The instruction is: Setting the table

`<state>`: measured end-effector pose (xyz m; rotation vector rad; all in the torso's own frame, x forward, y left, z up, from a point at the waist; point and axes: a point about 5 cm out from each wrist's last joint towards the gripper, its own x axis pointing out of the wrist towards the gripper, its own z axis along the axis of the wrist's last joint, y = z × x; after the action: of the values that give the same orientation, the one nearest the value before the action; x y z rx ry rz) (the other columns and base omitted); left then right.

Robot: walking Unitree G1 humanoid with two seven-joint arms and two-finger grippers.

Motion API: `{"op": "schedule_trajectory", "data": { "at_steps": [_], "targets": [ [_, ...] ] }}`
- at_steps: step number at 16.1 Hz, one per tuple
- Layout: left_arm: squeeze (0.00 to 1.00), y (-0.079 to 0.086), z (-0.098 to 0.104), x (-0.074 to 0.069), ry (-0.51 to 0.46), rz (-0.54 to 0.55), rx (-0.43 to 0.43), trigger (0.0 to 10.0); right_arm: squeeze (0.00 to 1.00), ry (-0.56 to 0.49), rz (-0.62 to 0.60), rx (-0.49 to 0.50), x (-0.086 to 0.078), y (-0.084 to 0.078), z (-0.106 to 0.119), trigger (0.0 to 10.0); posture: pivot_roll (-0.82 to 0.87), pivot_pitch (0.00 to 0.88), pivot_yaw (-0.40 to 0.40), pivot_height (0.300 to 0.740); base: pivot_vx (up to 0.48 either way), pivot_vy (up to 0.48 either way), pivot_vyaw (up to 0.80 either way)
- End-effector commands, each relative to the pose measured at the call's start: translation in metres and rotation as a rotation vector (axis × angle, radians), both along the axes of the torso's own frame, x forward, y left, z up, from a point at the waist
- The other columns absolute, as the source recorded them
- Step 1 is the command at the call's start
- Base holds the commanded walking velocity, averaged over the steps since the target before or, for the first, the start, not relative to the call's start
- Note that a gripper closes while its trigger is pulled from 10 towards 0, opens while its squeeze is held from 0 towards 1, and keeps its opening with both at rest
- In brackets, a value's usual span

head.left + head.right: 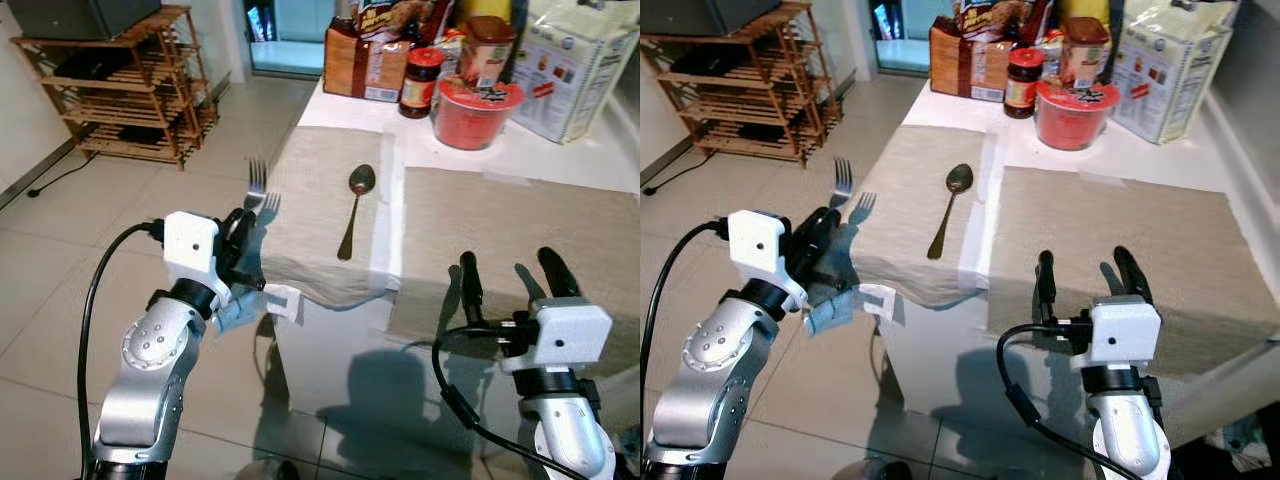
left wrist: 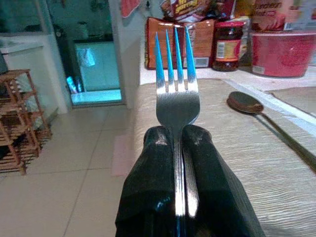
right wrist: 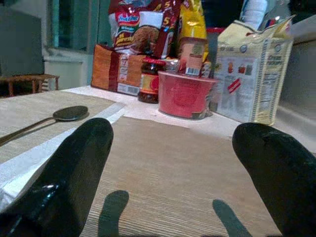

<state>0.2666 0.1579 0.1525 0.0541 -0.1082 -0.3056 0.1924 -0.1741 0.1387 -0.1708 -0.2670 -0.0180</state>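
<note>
While left end effector (image 1: 243,232) clamps fork (image 2: 177,89) level off table's (image 1: 560,155) left edge, right end effector (image 3: 170,173) gapes wide over near placemat (image 1: 1120,250); spoon (image 1: 354,207) rests on far placemat (image 1: 320,205).

L gripper (image 1: 243,232) jaws clamped, R gripper (image 1: 512,272) jaws apart

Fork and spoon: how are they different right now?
The fork is up in the air, pinched in the left gripper, tines pointing forward; the spoon lies flat on the left placemat, with nothing holding it. The fork hangs off the table's left edge, over the floor; the spoon is in the middle of its mat. The fork looks bright silver; the spoon looks darker, more bronze. Both are metal cutlery.
</note>
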Motion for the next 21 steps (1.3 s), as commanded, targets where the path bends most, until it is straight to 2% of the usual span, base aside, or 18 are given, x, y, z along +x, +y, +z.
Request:
{"op": "schedule_trajectory", "data": {
  "at_steps": [1, 4, 13, 18, 21],
  "targets": [
    [0.0, -0.002, 0.004, -0.002, -0.011, -0.015, 0.009, 0.0, 0.0, -0.007, -0.015, -0.001, -0.001, -0.002, 0.002, 10.0, -0.15, 0.005, 0.063, 0.727, 0.0, 0.0, 0.0],
    [0.0, -0.004, 0.004, 0.0, -0.005, -0.024, -0.008, 0.0, 0.0, 0.02, 0.003, 0.009, 0.001, 0.001, -0.004, 10.0, -0.14, 0.001, 0.055, 0.727, 0.0, 0.0, 0.0],
    [0.0, -0.002, 0.009, 0.01, -0.028, -0.018, -0.022, 0.0, 0.0, 0.057, 0.028, 0.012, 0.001, 0.002, -0.012, 10.0, -0.14, 0.005, 0.045, 0.727, -0.445, 0.0, 0.0],
    [0.0, -0.008, 0.013, 0.014, -0.046, -0.055, -0.021, 0.0, 0.0, 0.065, 0.03, 0.008, 0.0, 0.001, -0.013, 10.0, -0.14, 0.006, 0.045, 0.727, 0.0, 0.0, 0.0],
    [0.0, -0.011, 0.013, 0.015, -0.047, -0.073, -0.031, 0.0, 0.0, 0.064, 0.028, 0.006, 0.002, 0.001, -0.013, 10.0, -0.14, 0.005, 0.048, 0.727, 0.0, -0.48, 0.0]
  ]
}}
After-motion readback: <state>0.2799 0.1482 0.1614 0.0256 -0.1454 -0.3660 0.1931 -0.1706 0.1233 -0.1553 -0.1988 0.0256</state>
